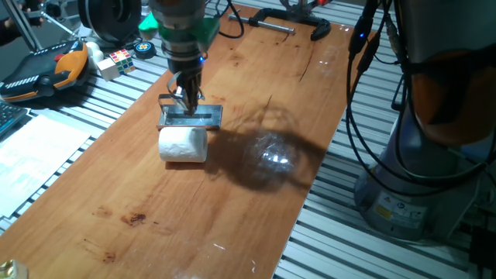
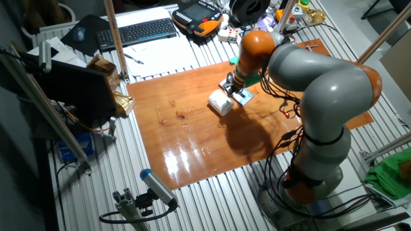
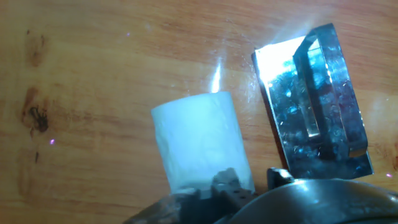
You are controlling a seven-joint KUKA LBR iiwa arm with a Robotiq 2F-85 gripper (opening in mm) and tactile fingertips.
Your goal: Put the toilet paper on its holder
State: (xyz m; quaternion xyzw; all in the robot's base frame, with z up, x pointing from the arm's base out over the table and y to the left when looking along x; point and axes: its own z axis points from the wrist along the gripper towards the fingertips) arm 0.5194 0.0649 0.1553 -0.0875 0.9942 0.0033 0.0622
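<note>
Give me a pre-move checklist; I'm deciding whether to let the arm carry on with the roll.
1. Toilet paper lying on its side on the table: ok.
2. Roll on the holder bar: not ok, it lies beside the plate.
3. Holder flat on the table, bar free: ok.
4. Gripper above the holder: ok.
5. Gripper holding the roll: no; the roll lies on the table.

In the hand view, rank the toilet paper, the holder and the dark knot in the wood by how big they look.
1. Holder and toilet paper: the holder looks bigger; both partly cut off by the gripper.
2. Dark knot: clearly smallest.
</note>
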